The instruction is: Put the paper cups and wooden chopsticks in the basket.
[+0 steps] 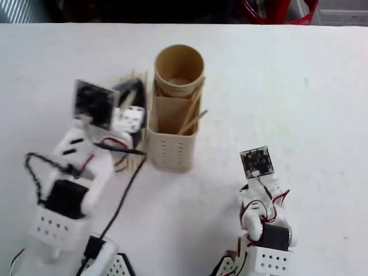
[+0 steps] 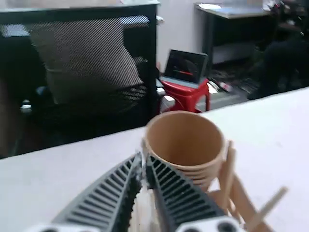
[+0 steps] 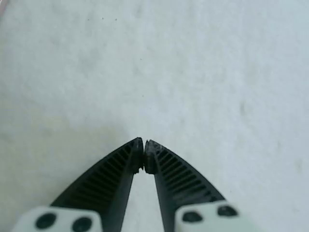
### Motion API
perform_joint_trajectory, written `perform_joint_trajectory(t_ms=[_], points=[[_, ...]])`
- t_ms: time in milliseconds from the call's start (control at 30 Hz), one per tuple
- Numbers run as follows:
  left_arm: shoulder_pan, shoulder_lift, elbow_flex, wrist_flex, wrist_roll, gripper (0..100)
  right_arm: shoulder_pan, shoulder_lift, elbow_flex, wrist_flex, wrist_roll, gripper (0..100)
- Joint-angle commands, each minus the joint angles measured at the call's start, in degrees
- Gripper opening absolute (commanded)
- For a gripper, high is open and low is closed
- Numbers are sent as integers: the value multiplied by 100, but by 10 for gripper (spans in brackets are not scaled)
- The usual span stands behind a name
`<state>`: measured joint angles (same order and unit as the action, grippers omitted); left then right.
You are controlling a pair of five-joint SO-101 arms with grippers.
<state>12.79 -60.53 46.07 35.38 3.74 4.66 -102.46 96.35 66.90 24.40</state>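
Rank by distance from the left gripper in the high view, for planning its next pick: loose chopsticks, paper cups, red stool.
1. loose chopsticks, beside the left gripper
2. paper cups, in the basket
3. red stool, beyond the table

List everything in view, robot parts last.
paper cups: a nested stack, brown, standing in the basket
basket: one, cream, mid-table
chopsticks in basket: several, pale wood, leaning beside the cups
loose chopsticks: several, pale wood, on the table beside the basket, partly under the left arm
table: one, white
chair: one, black mesh, beyond the table
stool: one, red, beside the chair
left gripper: one, black, jaws shut, near the cups
right gripper: one, black, jaws shut, over bare table
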Motion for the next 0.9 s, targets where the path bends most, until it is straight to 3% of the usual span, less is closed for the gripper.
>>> perform_joint_trajectory(t_ms=[0,167,333,533,867], points=[[-971,-453,-695,607,-387,37,40,-13,53,-66,-9,18],[-1569,418,-870,1407,-501,38,40,-13,53,-66,-9,18],[-2158,2281,-914,1459,-501,39,31,-13,53,-66,-9,18],[-2185,4523,-1477,1495,-492,129,31,-13,53,-66,-9,18],[-2343,7222,-2822,1538,-510,130,31,-13,53,-66,-9,18]])
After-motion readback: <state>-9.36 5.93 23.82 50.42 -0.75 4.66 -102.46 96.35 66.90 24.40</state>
